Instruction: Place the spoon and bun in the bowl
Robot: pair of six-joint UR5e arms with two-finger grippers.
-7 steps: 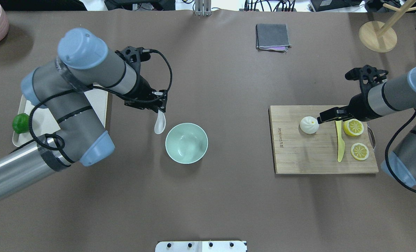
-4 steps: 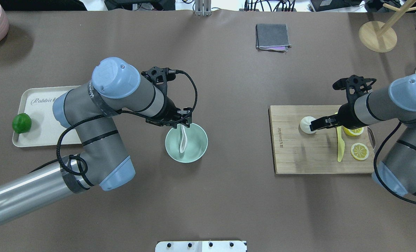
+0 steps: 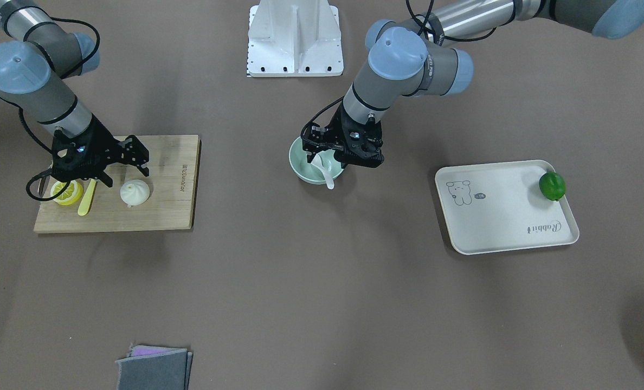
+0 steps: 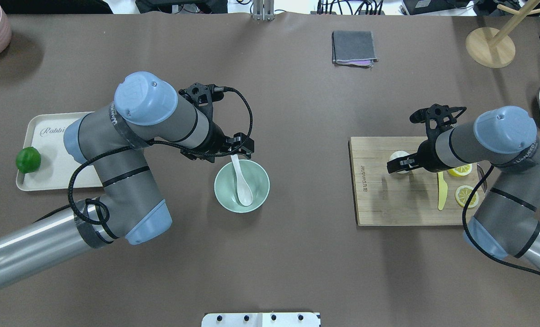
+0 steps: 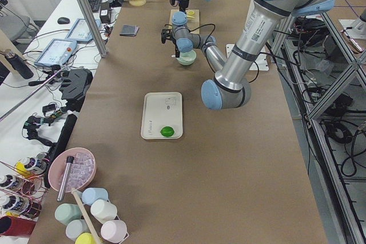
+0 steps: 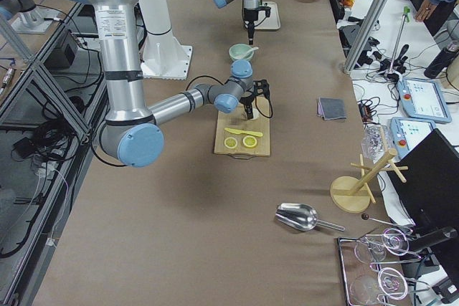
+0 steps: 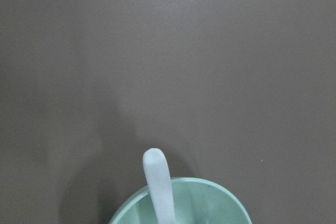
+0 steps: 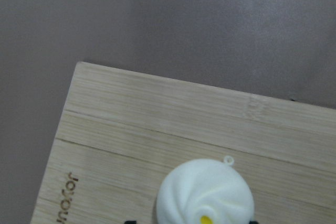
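The spoon [image 4: 242, 181] lies inside the pale mint-green bowl [image 4: 263, 179], scoop down on the bowl's floor and handle leaning up over the rim on the robot's far side; the left wrist view shows that handle tip poking out past the rim. The left gripper [image 4: 239, 149] hangs just above the handle end with its jaws apart, and nothing is held between them. The bowl stands on the brown table near its middle. The bun [image 3: 135, 193] sits on the wooden cutting board [image 4: 388, 204], towards the board's end nearest the bowl, well apart from the bowl itself. The right gripper [image 4: 399, 164] is over the bun with its jaws spread; the right wrist view shows a dark fingertip on either side of the bun, though whether they touch it cannot be told. Also on the board lie a yellow plastic knife [image 4: 442, 193] and two lemon slices [image 4: 467, 196]. On the robot's left a cream tray [image 4: 52, 172] carries a lime [image 4: 28, 160], and a folded grey cloth [image 4: 354, 47] lies at the table's far edge.
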